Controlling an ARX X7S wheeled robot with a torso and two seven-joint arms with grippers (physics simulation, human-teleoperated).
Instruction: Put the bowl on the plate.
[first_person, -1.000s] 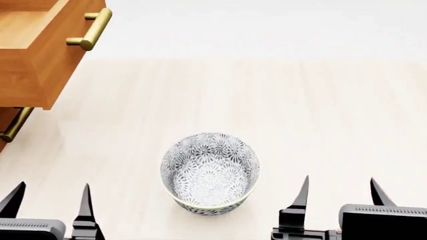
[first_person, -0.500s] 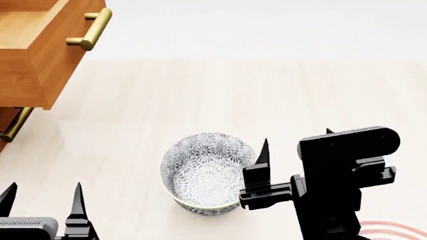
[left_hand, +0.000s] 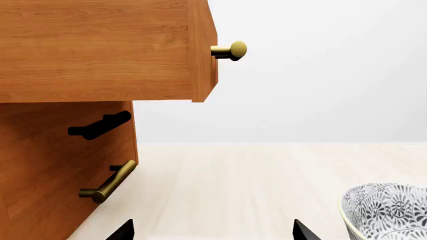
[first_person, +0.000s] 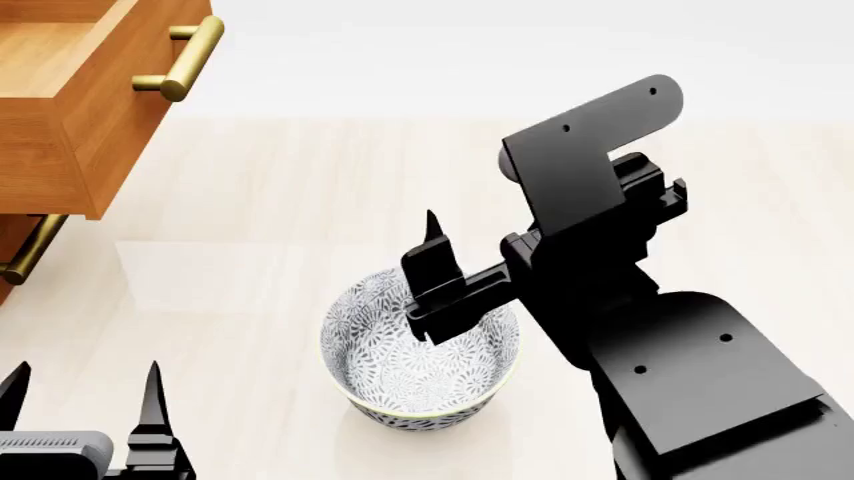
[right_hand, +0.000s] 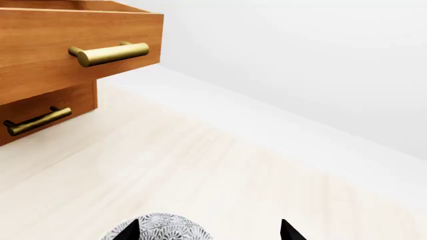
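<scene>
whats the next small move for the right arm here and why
Probably lower the right gripper a little so its open jaws straddle the far rim of the bowl, then close. In the head view it hangs above that rim, and the right wrist view shows the two tips apart with only the bowl's edge between them, nothing held. The plate is not in view now.
</scene>
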